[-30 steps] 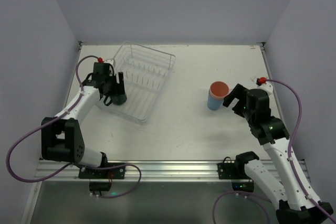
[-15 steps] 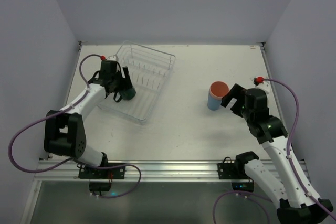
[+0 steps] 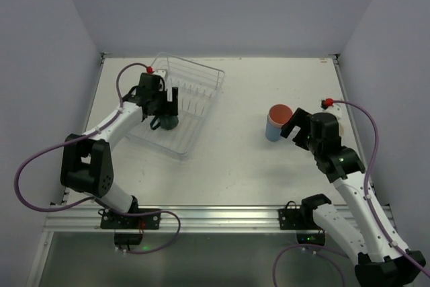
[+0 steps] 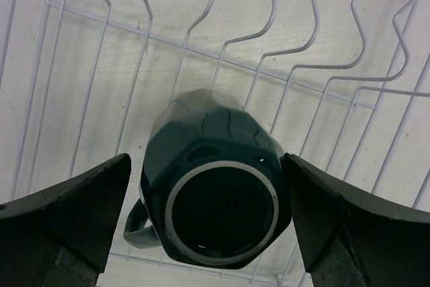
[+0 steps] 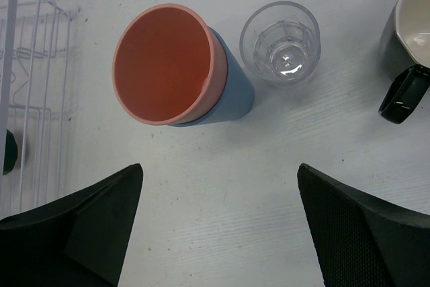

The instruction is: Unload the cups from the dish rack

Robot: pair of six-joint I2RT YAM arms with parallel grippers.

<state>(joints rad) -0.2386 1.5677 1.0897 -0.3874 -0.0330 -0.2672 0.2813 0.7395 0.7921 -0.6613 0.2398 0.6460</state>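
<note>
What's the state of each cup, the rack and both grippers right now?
dark teal mug: upright, in the dish rack.
left gripper: open around that mug.
salmon-pink tumbler: upright, nested inside the light-blue tumbler.
light-blue tumbler: upright on the table.
clear glass: upright, empty, on the table.
black mug: upright on the table.
dish rack: no other cup inside.
right gripper: open, empty.

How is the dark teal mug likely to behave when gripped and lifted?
The dark teal mug looks rigid and glossy, so it may slip in the left claw. Its faceted sides could let it twist unless the pads meet a flat face. The handle on one side probably tips it slightly off-balance.
</note>
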